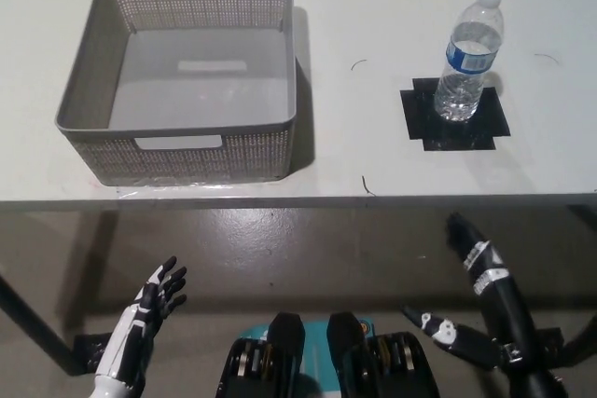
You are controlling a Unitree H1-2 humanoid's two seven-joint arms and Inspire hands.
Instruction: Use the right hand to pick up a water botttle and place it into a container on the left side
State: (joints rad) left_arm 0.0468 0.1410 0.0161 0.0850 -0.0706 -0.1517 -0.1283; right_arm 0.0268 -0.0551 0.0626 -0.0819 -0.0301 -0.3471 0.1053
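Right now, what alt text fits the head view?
A water bottle stands upright on a black patch at the white table's right; an empty grey basket sits left. Both hands, white left hand and black right hand, hang below the table edge, holding nothing.

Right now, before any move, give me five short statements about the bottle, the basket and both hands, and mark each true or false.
1. The water bottle stands upright on a black square patch. True.
2. The bottle lies inside the grey basket. False: the basket holds nothing; the bottle stands on the table, to the right of it.
3. The right hand holds the bottle. False: it is below the table's front edge, apart from the bottle.
4. The left hand is at the lower left, open, holding nothing. True.
5. The bottle's cap is white. True.
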